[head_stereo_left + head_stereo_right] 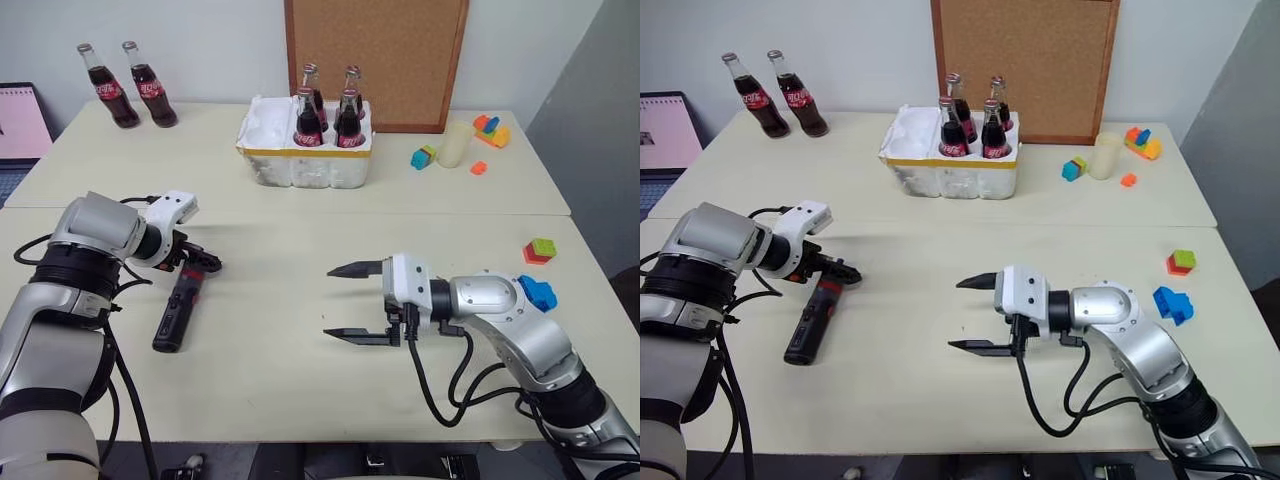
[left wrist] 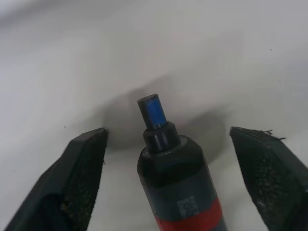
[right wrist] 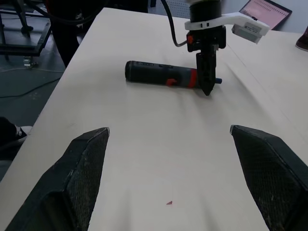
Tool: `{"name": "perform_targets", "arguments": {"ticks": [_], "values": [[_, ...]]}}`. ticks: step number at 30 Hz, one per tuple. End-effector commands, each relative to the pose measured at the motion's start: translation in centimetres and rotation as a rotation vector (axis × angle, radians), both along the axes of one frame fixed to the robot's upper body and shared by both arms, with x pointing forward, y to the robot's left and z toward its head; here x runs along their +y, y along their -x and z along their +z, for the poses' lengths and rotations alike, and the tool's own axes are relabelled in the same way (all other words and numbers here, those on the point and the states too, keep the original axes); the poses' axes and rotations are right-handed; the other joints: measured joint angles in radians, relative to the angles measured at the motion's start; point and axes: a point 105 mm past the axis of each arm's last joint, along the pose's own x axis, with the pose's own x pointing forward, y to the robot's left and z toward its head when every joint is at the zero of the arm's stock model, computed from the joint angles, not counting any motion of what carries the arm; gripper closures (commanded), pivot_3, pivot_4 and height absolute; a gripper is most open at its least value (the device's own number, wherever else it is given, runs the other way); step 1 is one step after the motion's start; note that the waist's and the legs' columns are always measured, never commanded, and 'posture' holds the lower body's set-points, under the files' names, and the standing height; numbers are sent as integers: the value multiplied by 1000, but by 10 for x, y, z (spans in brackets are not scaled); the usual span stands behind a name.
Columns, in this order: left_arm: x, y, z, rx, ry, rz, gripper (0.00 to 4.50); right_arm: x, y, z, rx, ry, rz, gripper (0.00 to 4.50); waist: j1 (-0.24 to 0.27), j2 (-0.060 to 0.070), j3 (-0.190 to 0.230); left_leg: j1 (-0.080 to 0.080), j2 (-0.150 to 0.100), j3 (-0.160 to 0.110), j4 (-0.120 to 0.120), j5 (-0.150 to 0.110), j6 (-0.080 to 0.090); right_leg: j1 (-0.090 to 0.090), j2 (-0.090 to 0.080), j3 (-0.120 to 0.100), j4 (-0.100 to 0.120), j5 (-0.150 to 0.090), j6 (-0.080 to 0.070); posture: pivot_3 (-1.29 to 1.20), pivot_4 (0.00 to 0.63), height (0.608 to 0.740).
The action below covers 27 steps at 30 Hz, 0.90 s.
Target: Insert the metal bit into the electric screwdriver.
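Screwdriver first: one electric screwdriver (image 1: 178, 310), black with a red band, lies flat on the table (image 1: 300, 390) at the left of the head view, its tip end pointing toward the upper right and its butt toward the lower left. In the left wrist view its nose sits between the two spread fingers (image 2: 77, 173) of the left gripper (image 1: 205, 262), with a gap on either side, so neither pad touches it. A short blue-tinted stub projects from the nose; whether that is the metal bit cannot be told. The right gripper (image 1: 352, 302) hovers near the middle of the frame, well apart from the tool, its two fingers wide apart and holding nothing.

Farther out, six cola bottles can be counted: two (image 1: 127, 84) standing in the upper left corner of the table, and four in a white foam box (image 1: 305, 152) at upper centre. A pale cup (image 1: 453, 143) stands at the upper right with several coloured blocks (image 1: 491, 130) around it. Two more blocks sit at the right edge. A cork board (image 1: 375, 55) leans against the wall behind.
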Motion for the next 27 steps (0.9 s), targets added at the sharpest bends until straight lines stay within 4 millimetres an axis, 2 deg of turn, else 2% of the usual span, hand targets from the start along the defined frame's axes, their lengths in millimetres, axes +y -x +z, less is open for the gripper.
{"name": "perform_targets", "arguments": {"ticks": [1,8,15,20,27], "values": [[6,2,3,4,-8,16,1168,-5,2,22,-77,-37,-5,249,0,0,0,0,0,0,0,0,0,0,0,0,0,0,0,0,150,740],[6,4,7,6,1,18,2732,-9,2,27,-83,-41,-13,249,-1,0,0,0,0,0,1,0,0,0,-1,0,3,0,0,0,150,740],[1,9,12,1,29,26,2850,-8,5,27,-82,-43,-5,249,-3,0,0,1,0,0,1,0,0,0,-1,0,4,0,0,0,150,740],[-13,5,28,-43,83,28,2864,-9,8,27,-78,-47,-6,249,-1,0,0,0,0,-1,2,0,0,0,-2,0,4,0,0,0,150,740],[-62,-3,80,-235,221,-131,2882,-15,8,35,-65,-75,-45,249,6,0,0,-2,0,-2,5,0,0,0,-3,-2,5,0,0,0,150,740]]}}
